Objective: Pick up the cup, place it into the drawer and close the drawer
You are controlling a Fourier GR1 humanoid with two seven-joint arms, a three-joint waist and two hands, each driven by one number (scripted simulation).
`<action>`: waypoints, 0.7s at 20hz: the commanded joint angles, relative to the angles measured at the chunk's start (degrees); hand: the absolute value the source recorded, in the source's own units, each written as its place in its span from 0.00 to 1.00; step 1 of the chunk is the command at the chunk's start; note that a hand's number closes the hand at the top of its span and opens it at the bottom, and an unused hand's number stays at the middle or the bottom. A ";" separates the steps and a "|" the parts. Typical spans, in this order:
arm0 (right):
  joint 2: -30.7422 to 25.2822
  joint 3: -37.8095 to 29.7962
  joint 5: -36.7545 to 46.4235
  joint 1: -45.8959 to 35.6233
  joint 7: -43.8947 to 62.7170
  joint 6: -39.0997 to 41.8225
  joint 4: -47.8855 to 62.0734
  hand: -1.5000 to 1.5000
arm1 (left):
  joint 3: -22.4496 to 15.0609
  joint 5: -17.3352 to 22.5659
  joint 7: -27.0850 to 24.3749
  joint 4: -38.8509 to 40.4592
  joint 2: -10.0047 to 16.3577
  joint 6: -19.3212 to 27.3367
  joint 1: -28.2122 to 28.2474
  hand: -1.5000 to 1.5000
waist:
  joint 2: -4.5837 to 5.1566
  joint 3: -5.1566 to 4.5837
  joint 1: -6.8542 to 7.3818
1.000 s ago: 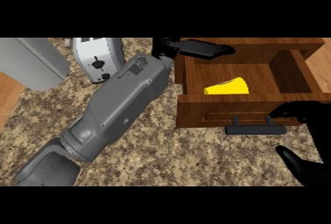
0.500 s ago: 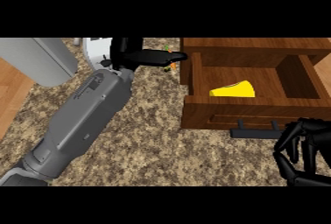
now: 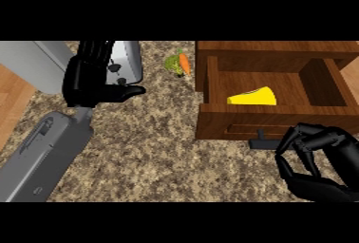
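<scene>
The single head view looks steeply down from close above the speckled brown stone counter, centred just left of the open brown wooden drawer.

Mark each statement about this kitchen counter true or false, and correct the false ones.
1. The yellow cup lies inside the open drawer. True.
2. The left hand is curled round the carrot. False: it is open with straight fingers over the toaster, and the carrot lies apart from it.
3. The right hand has curled fingers near the drawer's handle. True.
4. The carrot lies inside the drawer. False: it lies on the counter, left of the drawer.
</scene>
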 commanded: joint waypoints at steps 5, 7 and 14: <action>-6.58 8.31 22.73 -2.61 -10.59 -1.00 7.69 1.00 | 2.15 1.25 -0.17 -9.13 5.39 -4.46 11.58 0.00 | 0.22 0.05 0.77; -6.46 9.14 25.89 -3.91 -11.29 -2.97 10.56 1.00 | 4.27 2.30 0.17 -12.39 7.76 -6.17 15.60 0.00 | 0.21 0.03 0.27; -2.03 12.54 35.62 -10.45 -18.29 -11.36 30.31 0.00 | 9.45 3.13 -0.56 -16.20 10.53 -12.70 24.83 0.00 | 0.37 0.04 -0.24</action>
